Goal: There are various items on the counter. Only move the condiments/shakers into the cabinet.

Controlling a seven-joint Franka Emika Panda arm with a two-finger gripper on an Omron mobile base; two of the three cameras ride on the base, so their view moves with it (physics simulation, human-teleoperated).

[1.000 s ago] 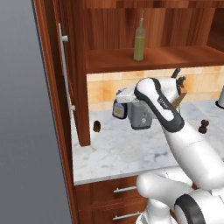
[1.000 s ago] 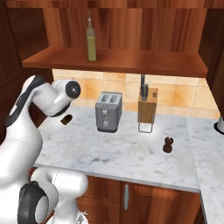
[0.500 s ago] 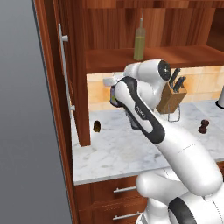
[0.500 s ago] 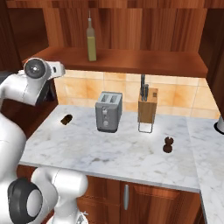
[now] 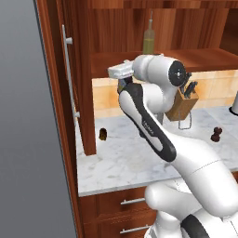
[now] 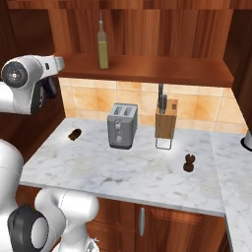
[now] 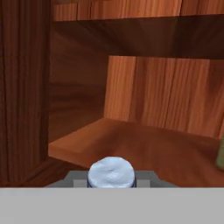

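Between hand point(image 7: 112, 183) fingers, a blue-capped bottle point(image 7: 111, 172).

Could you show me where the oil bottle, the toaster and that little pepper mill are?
oil bottle point(image 6: 103, 53), right base view, on its yellow-green body.
toaster point(image 6: 121, 126), right base view, on its grey front face.
pepper mill point(image 6: 189, 163), right base view, on its dark knobbed body.

Small dark bottle point(image 7: 111, 172): body cut off below the blue cap. Toaster point(image 6: 122, 125): hidden by the arm in left base view. Small brown lump point(image 5: 102, 134): possibly food, too small to identify.
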